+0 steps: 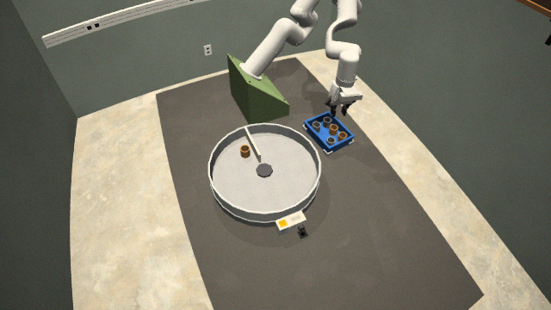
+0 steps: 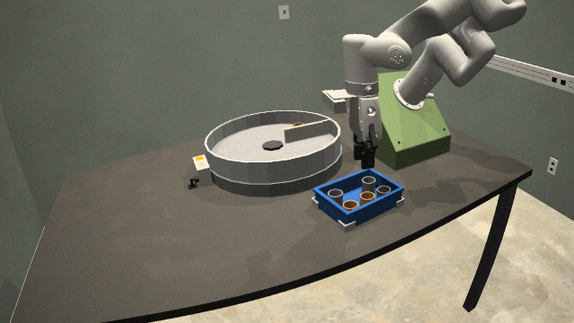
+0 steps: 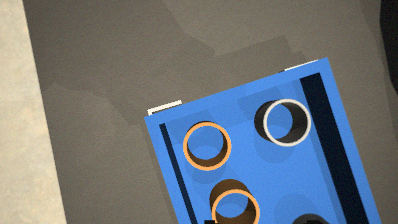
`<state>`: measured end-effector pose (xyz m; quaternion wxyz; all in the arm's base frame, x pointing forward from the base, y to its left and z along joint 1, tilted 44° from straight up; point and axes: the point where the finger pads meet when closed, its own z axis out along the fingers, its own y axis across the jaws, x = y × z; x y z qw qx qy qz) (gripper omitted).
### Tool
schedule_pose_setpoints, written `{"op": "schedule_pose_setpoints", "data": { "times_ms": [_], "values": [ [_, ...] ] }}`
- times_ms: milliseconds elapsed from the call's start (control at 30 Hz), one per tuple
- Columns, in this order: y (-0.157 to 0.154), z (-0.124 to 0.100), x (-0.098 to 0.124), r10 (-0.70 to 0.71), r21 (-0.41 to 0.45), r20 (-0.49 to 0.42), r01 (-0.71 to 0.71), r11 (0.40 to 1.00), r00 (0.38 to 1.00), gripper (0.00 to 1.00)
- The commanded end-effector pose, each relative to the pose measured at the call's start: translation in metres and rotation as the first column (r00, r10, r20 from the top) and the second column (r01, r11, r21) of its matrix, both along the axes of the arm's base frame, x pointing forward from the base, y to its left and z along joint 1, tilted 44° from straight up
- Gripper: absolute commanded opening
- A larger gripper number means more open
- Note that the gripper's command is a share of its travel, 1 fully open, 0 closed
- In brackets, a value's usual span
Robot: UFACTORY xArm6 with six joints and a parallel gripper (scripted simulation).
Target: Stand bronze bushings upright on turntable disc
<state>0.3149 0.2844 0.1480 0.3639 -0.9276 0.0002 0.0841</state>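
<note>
My gripper (image 1: 338,113) (image 2: 368,165) is partly open and empty above the robot-side end of the blue crate (image 1: 316,137) (image 2: 329,210) (image 3: 240,89). In the crate one bronze bushing (image 1: 333,129) (image 2: 367,197) (image 3: 227,186) stands near the middle and another (image 1: 343,135) (image 2: 351,205) (image 3: 212,164) in a corner. Three steel bushings stand there too; one (image 1: 331,140) (image 2: 335,195) (image 3: 299,122) is at the corner bronze's end. A bronze bushing (image 1: 244,151) (image 2: 298,125) stands upright on the turntable's disc (image 1: 280,194) (image 2: 242,144), off the hub (image 1: 264,170) (image 2: 273,145), partly hidden in the exterior view.
The turntable has a raised rim (image 1: 319,172) (image 2: 278,172) and an upright divider (image 1: 253,144) (image 2: 307,131) beside the disc's bushing. The green robot base (image 1: 250,99) (image 2: 417,135) stands behind the crate. A small control box (image 1: 291,220) (image 2: 201,163) sits at the turntable's outer side.
</note>
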Motion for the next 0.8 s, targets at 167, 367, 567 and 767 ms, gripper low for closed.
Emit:
{"op": "schedule_pose_setpoints", "data": {
  "times_ms": [167,367,567,767],
  "values": [
    [0.011,-0.011,-0.002,-0.001,0.001,0.003,0.001,1.000,1.000,0.48],
    [0.030,-0.031,-0.006,-0.001,0.001,0.003,0.001,1.000,1.000,0.48],
    [0.042,-0.044,-0.008,-0.001,0.001,0.003,0.001,1.000,1.000,0.48],
    [0.051,-0.054,-0.011,-0.001,0.001,0.003,0.001,1.000,1.000,0.48]
  ]
}}
